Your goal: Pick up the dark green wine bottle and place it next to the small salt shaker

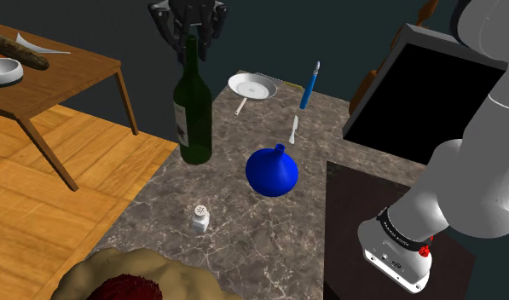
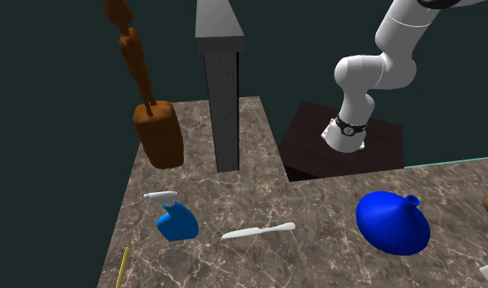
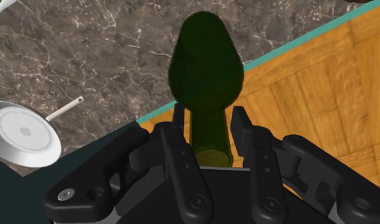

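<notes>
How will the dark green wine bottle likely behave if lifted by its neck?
The wine bottle stands tall on a narrow base, so it is probably tippy if nudged. Its smooth neck at the end effector may slip. It looks rigid, likely bottom-heavy.

White arm, black hand!
Smooth rounded white links [image 1: 474,119], a dark ring [image 1: 398,230] at the base, a tiny red dot [image 1: 425,250] beside it; black ridged fingers [image 3: 182,159], grey screws [image 3: 197,203] below.

A blue jug [image 1: 272,173] sits mid-frame on the bench [image 1: 244,230]. A white pan [image 1: 251,86] lies above it, a wooden table [image 1: 65,64] upper left.
</notes>
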### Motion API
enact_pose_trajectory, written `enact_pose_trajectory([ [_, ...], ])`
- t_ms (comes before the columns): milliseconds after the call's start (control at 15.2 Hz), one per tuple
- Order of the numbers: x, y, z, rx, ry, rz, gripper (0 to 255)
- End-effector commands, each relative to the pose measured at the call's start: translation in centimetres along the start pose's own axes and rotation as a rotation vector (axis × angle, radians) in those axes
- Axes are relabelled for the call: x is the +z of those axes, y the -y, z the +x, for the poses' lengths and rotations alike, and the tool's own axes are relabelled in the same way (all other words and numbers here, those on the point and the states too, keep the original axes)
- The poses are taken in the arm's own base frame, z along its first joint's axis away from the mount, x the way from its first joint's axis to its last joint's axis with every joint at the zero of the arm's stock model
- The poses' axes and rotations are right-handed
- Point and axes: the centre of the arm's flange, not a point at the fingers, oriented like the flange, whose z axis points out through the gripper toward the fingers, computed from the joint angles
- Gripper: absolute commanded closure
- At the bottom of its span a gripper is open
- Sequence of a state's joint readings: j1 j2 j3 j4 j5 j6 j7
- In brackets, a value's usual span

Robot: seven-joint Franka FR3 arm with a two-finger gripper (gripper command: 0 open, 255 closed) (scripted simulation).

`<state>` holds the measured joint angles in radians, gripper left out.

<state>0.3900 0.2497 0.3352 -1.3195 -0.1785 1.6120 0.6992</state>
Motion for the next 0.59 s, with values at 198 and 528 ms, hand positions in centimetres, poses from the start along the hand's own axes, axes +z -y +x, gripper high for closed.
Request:
enact_pose_trajectory([
  [198,2.6,0.2,-0.2,0.001,-0.001,0.001,255],
  [528,5.2,0.3,-0.5,0.001,-0.001,0.001,255],
])
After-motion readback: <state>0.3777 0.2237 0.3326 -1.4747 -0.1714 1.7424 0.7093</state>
